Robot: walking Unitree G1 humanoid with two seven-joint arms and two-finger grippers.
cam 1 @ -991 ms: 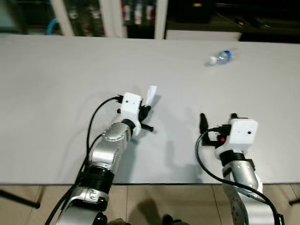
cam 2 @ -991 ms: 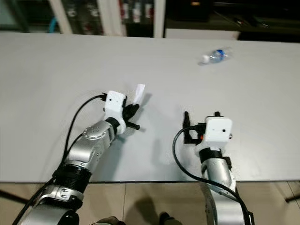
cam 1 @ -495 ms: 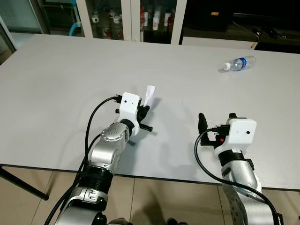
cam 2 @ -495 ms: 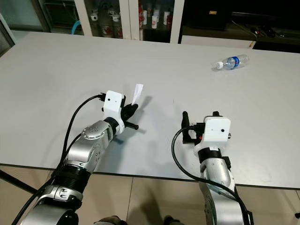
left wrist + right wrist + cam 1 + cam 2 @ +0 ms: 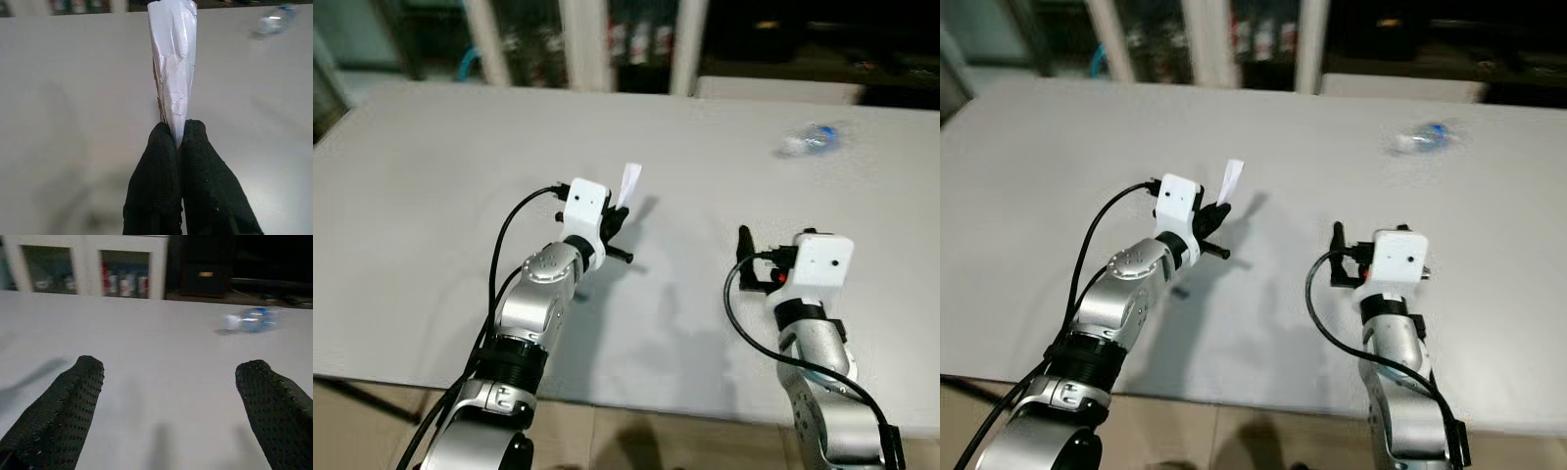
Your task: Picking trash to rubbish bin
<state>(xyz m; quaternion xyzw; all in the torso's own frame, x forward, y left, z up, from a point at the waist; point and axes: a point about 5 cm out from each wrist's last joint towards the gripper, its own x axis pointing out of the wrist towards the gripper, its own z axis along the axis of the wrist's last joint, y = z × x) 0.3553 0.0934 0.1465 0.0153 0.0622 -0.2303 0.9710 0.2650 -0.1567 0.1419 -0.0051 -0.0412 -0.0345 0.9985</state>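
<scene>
Since the earlier frames the camera has shifted and blurred a little, while the left tool (image 5: pixel 619 211) keeps the same pinch on the white paper scrap (image 5: pixel 628 183) and the right tool (image 5: pixel 171 396) stays spread.

Seen along the left wrist, the two black fingers (image 5: pixel 159 181) are pressed together on the lower end of the scrap (image 5: pixel 173 63), a long creased strip folded narrow. Its long axis runs out past the fingertips in line with them, free end pointing toward the far edge of the table (image 5: pixel 431 196) and angled upward, lifted off the surface.

The left tool sits over the middle of the table, slightly toward the robot's left. Broad bare grey surface lies on all sides of it, and the near edge runs below both forearms.

The right tool hovers above the table near the near edge, fingers wide apart with nothing between them. A clear plastic bottle (image 5: pixel 810 139) lies on its side toward the far right corner, well apart from both tools. Glass-fronted cabinets (image 5: pixel 578 39) stand beyond the far edge.
</scene>
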